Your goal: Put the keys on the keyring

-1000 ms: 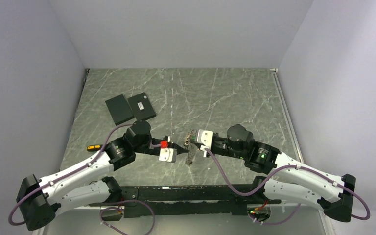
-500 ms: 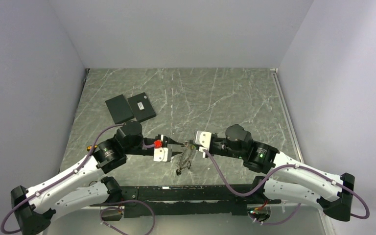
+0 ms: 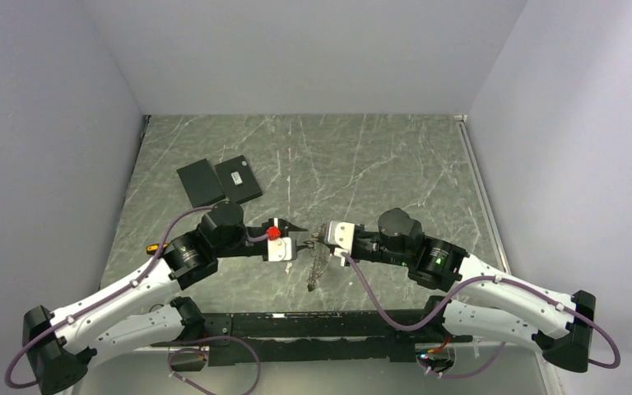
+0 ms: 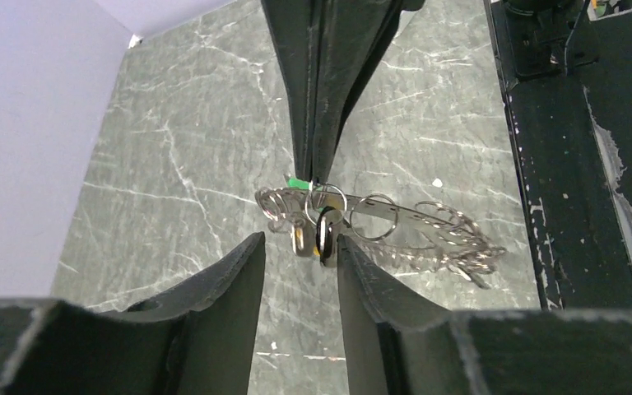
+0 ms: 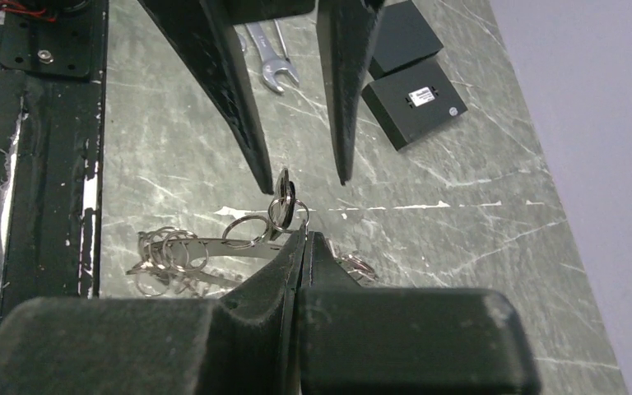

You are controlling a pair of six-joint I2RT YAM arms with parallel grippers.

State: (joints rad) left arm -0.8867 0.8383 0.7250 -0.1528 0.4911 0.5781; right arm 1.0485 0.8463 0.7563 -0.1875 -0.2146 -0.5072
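My right gripper [image 3: 319, 239] is shut on the keyring [image 4: 322, 197], pinching it beside the small green tag [image 4: 296, 181] above the table. Two small keys [image 4: 317, 234], one black-headed with a yellow touch, hang from the ring. The grey chain [image 4: 436, 234] with several loose rings trails off from it. My left gripper [image 4: 296, 247] stands open facing the right one, and the keys dangle between its fingertips [image 4: 247, 251] without being pinched. In the right wrist view the keys [image 5: 284, 202] sit just past the shut gripper [image 5: 303, 237], below the left gripper's fingers [image 5: 239, 123].
Two flat black plates [image 3: 218, 181] lie at the back left of the marble table [image 3: 395, 164]. A silver wrench [image 5: 271, 62] lies near them, and a small yellow-and-black tool [image 3: 158, 247] by the left arm. The black base rail [image 3: 321, 325] runs along the near edge.
My left gripper has gone from shut to open and, after drawing back, moved in again toward the keys. The hanging chain has swung. The right gripper has kept its hold.
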